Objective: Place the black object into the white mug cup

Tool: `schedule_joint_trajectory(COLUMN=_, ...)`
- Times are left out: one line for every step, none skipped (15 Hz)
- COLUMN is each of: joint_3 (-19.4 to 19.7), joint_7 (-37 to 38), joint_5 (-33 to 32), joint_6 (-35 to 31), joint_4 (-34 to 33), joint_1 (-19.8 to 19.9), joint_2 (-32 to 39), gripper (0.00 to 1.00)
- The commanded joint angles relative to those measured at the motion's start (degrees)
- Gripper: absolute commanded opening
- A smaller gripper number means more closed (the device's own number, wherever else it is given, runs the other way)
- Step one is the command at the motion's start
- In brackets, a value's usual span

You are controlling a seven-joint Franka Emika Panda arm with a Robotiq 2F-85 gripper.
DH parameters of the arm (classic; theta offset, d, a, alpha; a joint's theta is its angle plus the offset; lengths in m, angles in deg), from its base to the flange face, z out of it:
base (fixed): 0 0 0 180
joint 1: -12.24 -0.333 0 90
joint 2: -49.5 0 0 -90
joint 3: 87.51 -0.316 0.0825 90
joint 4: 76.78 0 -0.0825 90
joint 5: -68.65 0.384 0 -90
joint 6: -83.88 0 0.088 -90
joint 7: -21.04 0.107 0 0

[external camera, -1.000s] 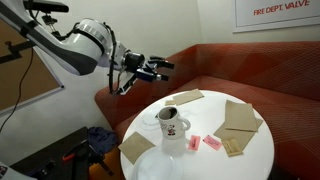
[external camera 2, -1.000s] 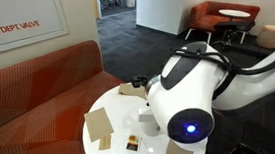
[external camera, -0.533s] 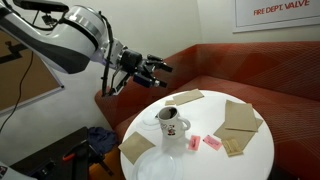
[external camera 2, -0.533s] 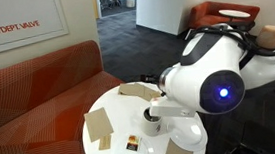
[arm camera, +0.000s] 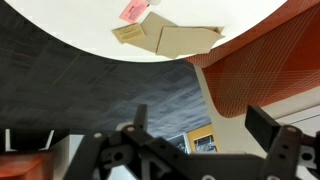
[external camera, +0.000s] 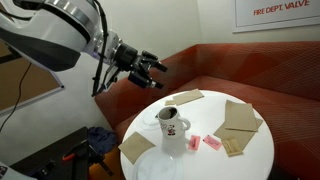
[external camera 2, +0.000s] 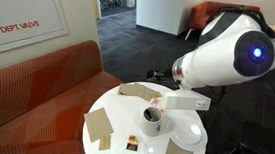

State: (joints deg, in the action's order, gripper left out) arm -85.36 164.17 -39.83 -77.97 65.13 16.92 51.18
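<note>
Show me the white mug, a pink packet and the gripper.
white mug [external camera: 173, 135]: in an exterior view, outer wall.
pink packet [arm camera: 134, 10]: wrist view, flat face.
gripper [external camera: 160, 76]: in an exterior view, midway between fingertips.

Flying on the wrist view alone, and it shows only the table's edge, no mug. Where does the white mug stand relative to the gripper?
Observer: The white mug stands upright on the round table; the gripper hangs higher, above the table, nearly over the mug.
Operator: Is the black object in it?
Observer: Cannot tell; the mug's inside looks dark, and no black object shows on the tabletop.
Operator: Anything crowding the mug?
Observer: Pink packets lie just beside it, on the side away from the gripper.
</note>
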Motion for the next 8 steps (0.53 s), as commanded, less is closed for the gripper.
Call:
schedule_joint_trajectory(joint_3=2.22, joint_7=-5.73, joint_5=0.51, joint_6=-8.89, joint_4=1.42, joint_1=1.98, joint_2=-2.79, gripper=1.0)
schedule_joint_trajectory(joint_3=2.87, joint_7=-7.74, joint_5=1.12, joint_6=-11.35, joint_4=1.45, joint_1=2.38, joint_2=-2.74, gripper=1.0)
schedule_joint_trajectory(joint_3=3.53, joint_7=-10.23, joint_5=2.18, joint_6=-13.5, joint_4=1.63, joint_1=2.72, joint_2=-2.66, gripper=1.0)
schedule_joint_trajectory(joint_3=4.17, joint_7=-12.42, joint_5=2.83, joint_6=-15.99, joint_4=1.71, joint_1=3.16, joint_2=-2.4, gripper=1.0)
schedule_joint_trajectory(joint_3=4.76, joint_7=-14.85, joint_5=3.99, joint_6=-17.71, joint_4=2.11, joint_1=3.37, joint_2=-2.34, gripper=1.0)
schedule_joint_trajectory(joint_3=5.25, joint_7=-16.89, joint_5=4.83, joint_6=-19.04, joint_4=2.31, joint_1=3.6, joint_2=-2.06, gripper=1.0)
schedule_joint_trajectory(joint_3=5.73, joint_7=-18.95, joint_5=5.67, joint_6=-20.42, joint_4=2.65, joint_1=3.81, joint_2=-1.93, gripper=1.0)
schedule_joint_trajectory(joint_3=6.14, joint_7=-21.02, joint_5=6.69, joint_6=-21.13, joint_4=3.18, joint_1=3.95, joint_2=-1.84, gripper=1.0)
